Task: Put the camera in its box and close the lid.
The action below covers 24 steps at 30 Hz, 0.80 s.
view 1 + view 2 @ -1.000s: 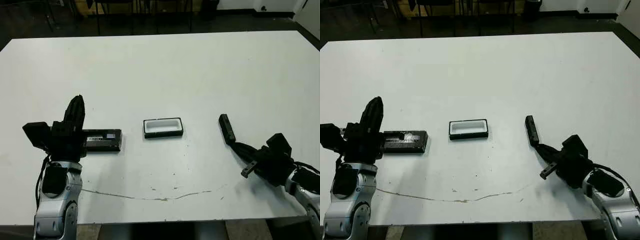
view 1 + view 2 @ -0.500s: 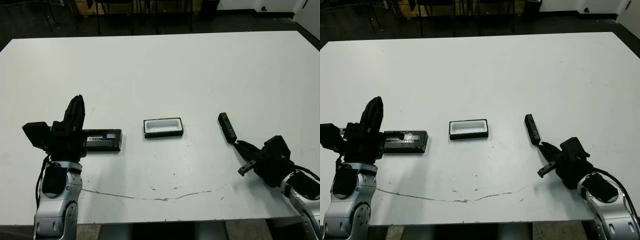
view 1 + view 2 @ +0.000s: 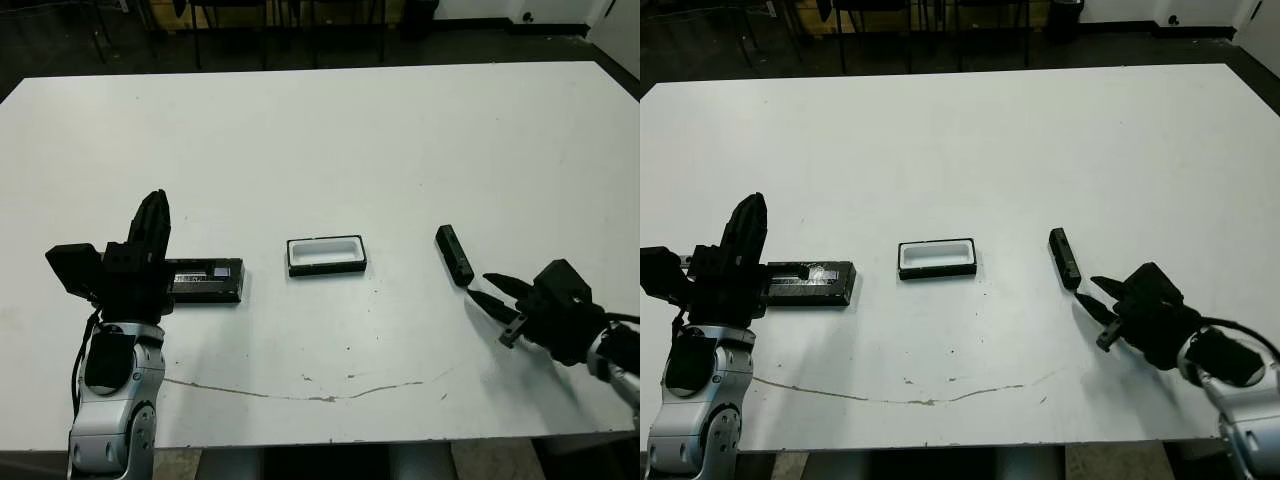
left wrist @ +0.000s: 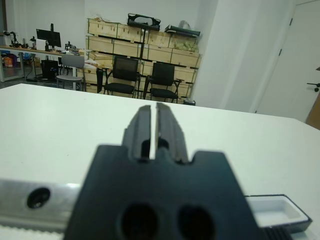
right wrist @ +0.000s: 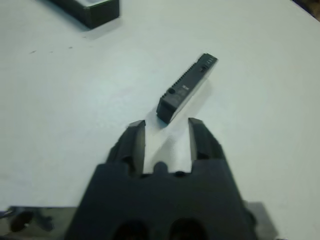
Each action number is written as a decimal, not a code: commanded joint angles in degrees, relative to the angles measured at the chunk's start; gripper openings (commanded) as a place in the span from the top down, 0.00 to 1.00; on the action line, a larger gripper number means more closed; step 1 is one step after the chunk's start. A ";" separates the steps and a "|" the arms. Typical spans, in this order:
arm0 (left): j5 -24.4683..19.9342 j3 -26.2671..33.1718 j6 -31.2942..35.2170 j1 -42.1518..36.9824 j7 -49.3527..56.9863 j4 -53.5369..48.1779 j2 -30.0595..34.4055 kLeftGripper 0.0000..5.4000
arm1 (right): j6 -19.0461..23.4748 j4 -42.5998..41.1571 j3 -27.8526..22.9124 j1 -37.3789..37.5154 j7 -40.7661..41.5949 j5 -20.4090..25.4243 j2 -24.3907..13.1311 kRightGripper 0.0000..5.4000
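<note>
The white table [image 3: 320, 130] is bearing three task items in a rough row. The camera [image 3: 454, 254], a slim black bar, is lying flat toward the robot's right, well apart from the box [image 3: 326, 255], which is sitting open near the table's middle with its white lining facing up. The lid [image 3: 205, 280], a flat black slab with a pale silvery strip, is lying to the box's left, near it but not touching.

The right gripper [image 3: 497, 294] is hovering low over the table just beside the camera's near end, its two black fingers spread apart and holding nothing. In the right wrist view the fingers [image 5: 134, 141] are framing the gap directly before the camera [image 5: 185, 88], whose near end is lying just beyond the fingertips without touching them.

The left gripper [image 3: 153, 216] is pointing up and away from the robot beside the lid's left end; in the left wrist view its fingers [image 4: 143, 125] are pressing nearly together with only a thin slit between them, gripping nothing. A corner of the box [image 4: 280, 212] is showing there as well.
</note>
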 commanded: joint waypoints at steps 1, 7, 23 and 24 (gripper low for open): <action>0.32 0.04 1.06 0.26 0.13 0.24 0.84 1.00 | 1.27 1.03 0.81 -1.06 3.26 0.55 -2.49 0.59; 0.16 0.10 0.99 0.50 -0.10 0.16 0.94 1.00 | 0.09 1.01 -0.36 0.28 -0.05 0.02 0.99 0.39; -0.77 -0.01 0.99 0.95 -0.31 0.14 0.50 1.00 | -0.39 -2.72 5.95 8.78 -17.69 -6.07 13.88 0.00; -0.69 -0.05 0.86 0.96 -0.34 0.20 0.54 1.00 | -1.10 -2.47 6.21 8.92 -17.46 -5.95 13.86 0.00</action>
